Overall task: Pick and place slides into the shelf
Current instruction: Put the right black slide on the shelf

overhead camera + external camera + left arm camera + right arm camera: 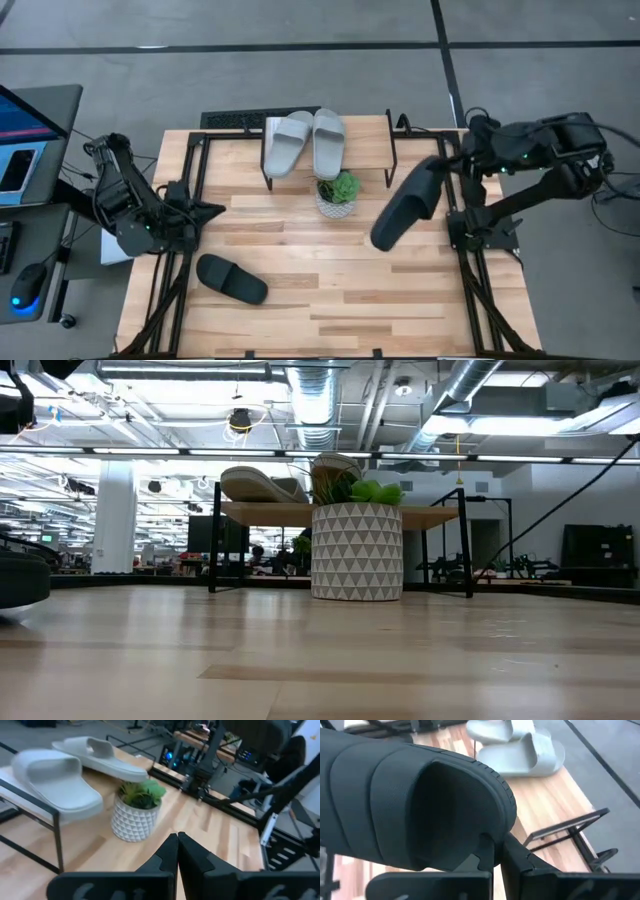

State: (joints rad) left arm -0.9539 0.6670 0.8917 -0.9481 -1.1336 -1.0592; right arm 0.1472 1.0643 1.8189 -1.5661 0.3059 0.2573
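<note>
Black slide (415, 805) fills the right wrist view, pinched at its edge by the right claw (497, 851), lifted above the desk (400, 290) near its right edge; second black slide (231, 278) lies near the left edge; two grey slides (303, 143) rest on the shelf (370, 140) at the far edge; potted plant (338, 193) just before it; left claw (177, 851) shut, empty, at the left edge.

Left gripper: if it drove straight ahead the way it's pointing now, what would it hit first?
Probably the small plant pot: it sits nearly dead ahead of the shut left gripper, with bare table between. Depth is unclear, so it might pass just beside it.
</note>
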